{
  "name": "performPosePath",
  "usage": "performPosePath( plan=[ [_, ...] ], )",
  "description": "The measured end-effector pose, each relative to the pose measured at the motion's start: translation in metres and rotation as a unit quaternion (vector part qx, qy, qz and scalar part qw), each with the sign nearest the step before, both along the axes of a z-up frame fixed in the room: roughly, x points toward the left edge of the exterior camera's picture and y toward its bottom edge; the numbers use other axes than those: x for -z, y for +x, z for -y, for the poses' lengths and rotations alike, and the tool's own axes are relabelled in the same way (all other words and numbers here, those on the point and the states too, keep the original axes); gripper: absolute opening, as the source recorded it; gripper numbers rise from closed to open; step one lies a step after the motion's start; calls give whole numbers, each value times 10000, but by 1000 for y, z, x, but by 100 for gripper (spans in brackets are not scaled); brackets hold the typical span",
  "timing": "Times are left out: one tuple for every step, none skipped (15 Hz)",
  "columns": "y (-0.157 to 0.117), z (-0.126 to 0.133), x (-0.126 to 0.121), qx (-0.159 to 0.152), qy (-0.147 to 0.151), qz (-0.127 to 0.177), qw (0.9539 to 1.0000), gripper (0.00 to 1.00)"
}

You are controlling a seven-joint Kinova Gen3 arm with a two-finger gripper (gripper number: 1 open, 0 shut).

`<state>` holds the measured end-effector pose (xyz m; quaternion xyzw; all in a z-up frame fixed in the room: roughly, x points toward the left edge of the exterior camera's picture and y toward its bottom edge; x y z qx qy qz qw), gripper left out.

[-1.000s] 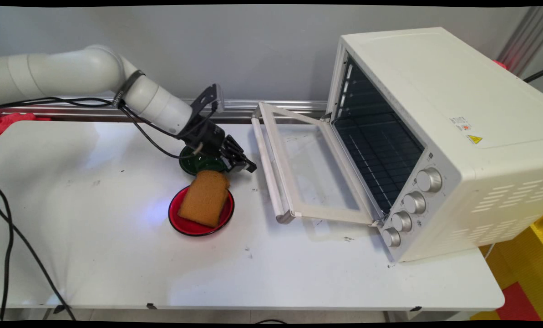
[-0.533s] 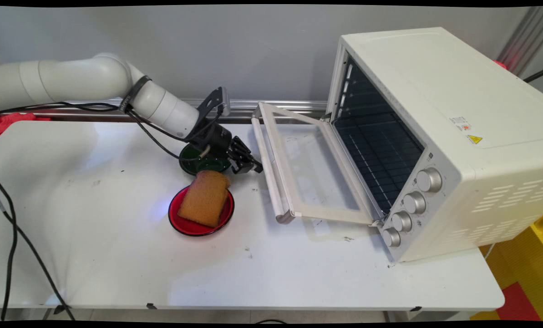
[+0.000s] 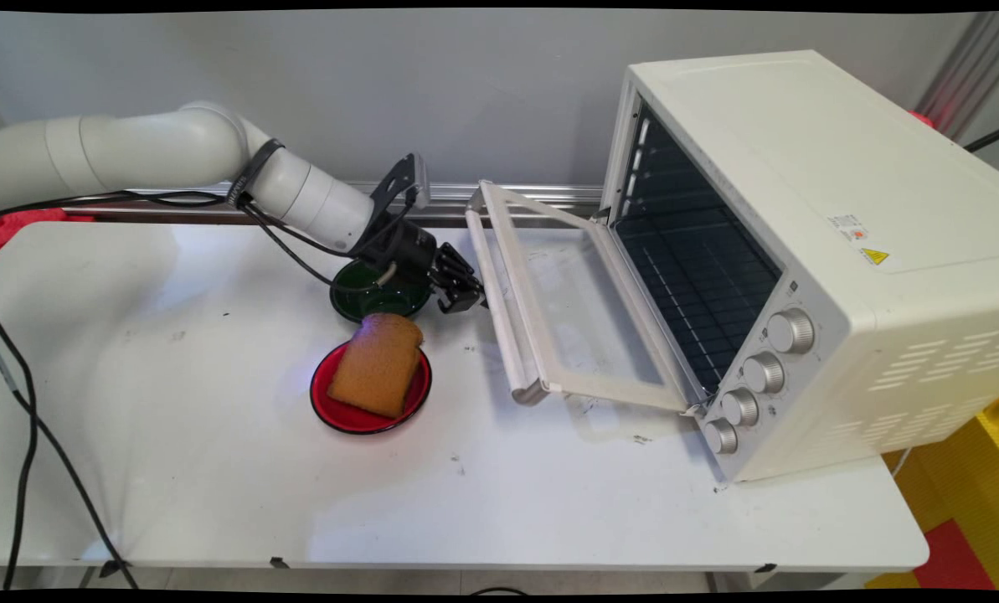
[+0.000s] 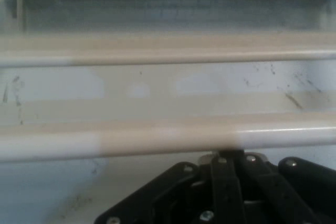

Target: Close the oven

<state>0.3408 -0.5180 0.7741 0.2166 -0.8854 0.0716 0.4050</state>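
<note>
Cream-white door handle (image 3: 499, 293) was what mattered. The gripper (image 3: 466, 297) sat right against its left side in the main view, about midway along the bar. We couldn't tell if it was touching or just shy of it.

The bar's long axis ran far-to-near across the table (image 3: 214, 486), square to the way the hand pointed. In the hand view the handle (image 4: 157, 142) crossed the frame level, directly above the gripper (image 4: 231, 156).

We read the jaws as closed together and holding nothing.

The handle was on the free edge of the glass door (image 3: 574, 310), which hung open, near flat, from the oven (image 3: 800, 209) on the right.

Behind the hand were a green bowl (image 3: 365, 297) and, nearer the camera, bread (image 3: 378, 364) on a red plate (image 3: 332, 410). Both were apart from the gripper.
</note>
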Motion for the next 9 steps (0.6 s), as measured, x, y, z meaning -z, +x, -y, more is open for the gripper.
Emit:
performPosePath(
  plan=[
    [0, 1, -1, 9, -23, -21, 10000, 0],
    [-1, 2, -4, 28, -57, -53, 10000, 0],
    [-2, 3, -5, 39, -81, -74, 9999, 0],
    [-3, 4, -9, 58, -118, -107, 9999, 0],
    [-4, 6, -12, 71, -150, -136, 9998, 0],
    [-5, 7, -15, 81, -178, -161, 9997, 0],
    [-6, 10, -20, 93, -217, -197, 9995, 0],
    [-8, 12, -24, 104, -249, -230, 9994, 0],
    [-9, 14, -29, 116, -280, -265, 9992, 0]
  ],
)
